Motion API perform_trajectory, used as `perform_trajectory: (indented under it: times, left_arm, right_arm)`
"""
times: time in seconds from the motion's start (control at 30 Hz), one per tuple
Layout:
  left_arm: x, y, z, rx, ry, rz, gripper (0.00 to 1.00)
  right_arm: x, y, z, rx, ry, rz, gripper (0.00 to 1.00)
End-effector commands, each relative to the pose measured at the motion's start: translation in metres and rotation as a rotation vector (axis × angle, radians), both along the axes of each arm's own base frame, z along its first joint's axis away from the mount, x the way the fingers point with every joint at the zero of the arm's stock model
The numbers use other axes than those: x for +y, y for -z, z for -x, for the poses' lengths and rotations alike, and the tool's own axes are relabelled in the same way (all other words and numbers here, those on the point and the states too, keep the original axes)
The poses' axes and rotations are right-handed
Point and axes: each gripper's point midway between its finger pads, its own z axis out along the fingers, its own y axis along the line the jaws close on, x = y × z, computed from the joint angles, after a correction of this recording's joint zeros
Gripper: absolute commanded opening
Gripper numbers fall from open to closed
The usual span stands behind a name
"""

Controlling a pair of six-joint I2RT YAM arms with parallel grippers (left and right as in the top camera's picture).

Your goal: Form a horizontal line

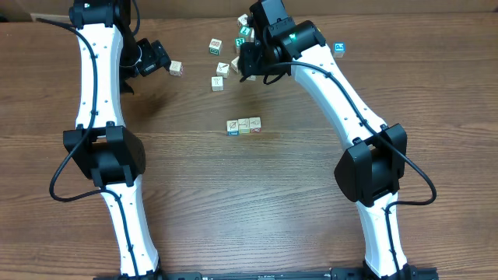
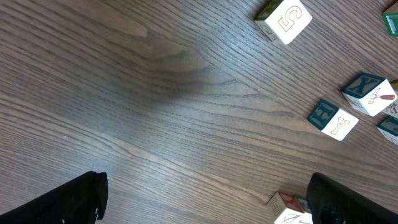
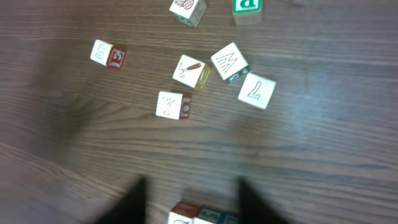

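Note:
The horizontal line [image 1: 243, 125] is a short row of three pale picture cubes touching edge to edge at mid-table. Its end shows at the bottom of the left wrist view [image 2: 287, 210] and of the right wrist view [image 3: 200, 215]. My left gripper [image 1: 158, 59] is open and empty at the back left, next to a loose cube [image 1: 177, 68]; the jaws [image 2: 205, 202] stand wide apart. My right gripper [image 1: 247, 68] is closing and empty above the loose cubes behind the row. Its blurred fingers [image 3: 191, 190] frame the row's end from above, without touching it.
Loose cubes lie behind the row: one [image 1: 218, 82], one [image 1: 222, 68], one [image 1: 215, 47], and a blue-marked one [image 1: 339, 48] at the far right. The right wrist view shows several, including an M cube [image 3: 229, 61]. The left wrist view shows a "5" cube [image 2: 285, 20].

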Motion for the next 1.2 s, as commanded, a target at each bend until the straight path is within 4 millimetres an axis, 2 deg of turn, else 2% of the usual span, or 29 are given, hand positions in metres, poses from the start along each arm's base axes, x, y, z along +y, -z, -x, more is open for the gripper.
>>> perform_trajectory:
  times: [0.0, 0.37, 0.53, 0.57, 0.77, 1.17]
  left_arm:
    - [-0.001, -0.011, -0.003, -0.033, 0.008, 0.004, 1.00]
    - [-0.001, -0.011, -0.003, -0.033, 0.008, 0.004, 1.00]
    - [-0.001, -0.011, -0.003, -0.033, 0.008, 0.004, 0.99]
    - [-0.001, -0.011, -0.003, -0.033, 0.008, 0.004, 0.99]
    - [-0.001, -0.011, -0.003, -0.033, 0.007, 0.004, 1.00]
    - [-0.001, -0.011, -0.003, -0.033, 0.008, 0.004, 1.00]
  right_arm:
    - [0.007, 0.006, 0.004, 0.039, 0.068, -0.027, 0.04]
    - [0.004, 0.059, 0.016, 0.047, 0.121, 0.113, 0.04]
    - [-0.006, 0.089, 0.022, 0.086, 0.172, 0.143, 0.04]
    - [-0.008, 0.102, 0.027, 0.100, 0.171, 0.152, 0.04]
    - [-0.015, 0.135, 0.038, 0.129, 0.169, 0.174, 0.04]
    - [-0.014, 0.141, 0.043, 0.148, 0.160, 0.166, 0.04]
